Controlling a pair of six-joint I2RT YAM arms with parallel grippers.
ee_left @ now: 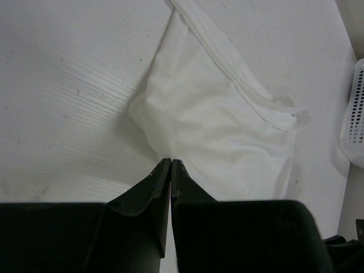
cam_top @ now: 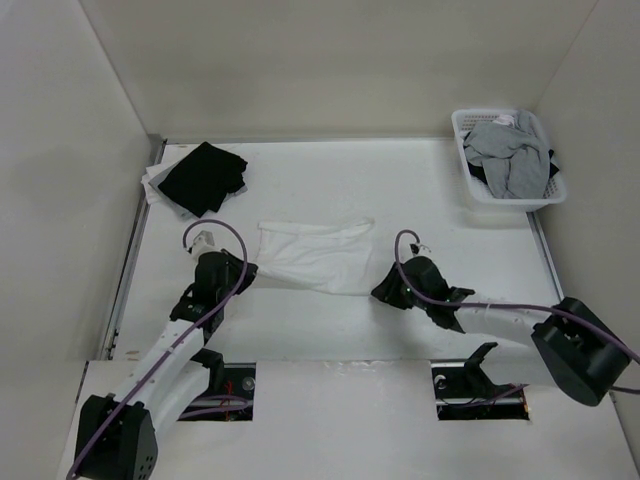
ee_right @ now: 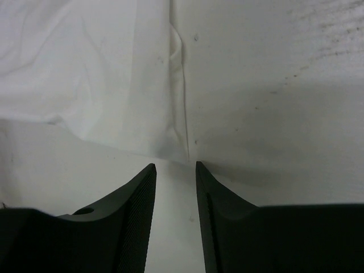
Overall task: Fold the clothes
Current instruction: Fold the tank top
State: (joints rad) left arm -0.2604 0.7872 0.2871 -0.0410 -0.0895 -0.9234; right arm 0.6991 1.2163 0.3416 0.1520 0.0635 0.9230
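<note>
From above, you see the white garment (cam_top: 315,255) lying flat mid-table (cam_top: 400,190), a little nearer the near edge. The left gripper (cam_top: 250,272) is at its left end and the right gripper (cam_top: 383,292) at its right end. A black garment (cam_top: 203,176) sits in the far left corner, and a white plastic basket (cam_top: 500,198) of grey garments (cam_top: 510,155) in the far right.

Your left wrist view shows the left gripper (ee_left: 171,161) closed tight on the white garment's (ee_left: 216,119) near edge – the cloth rises to the tips.

Your right wrist view shows the right gripper (ee_right: 175,166) with jaws apart and empty, just short of the white garment's (ee_right: 85,74) edge.
</note>
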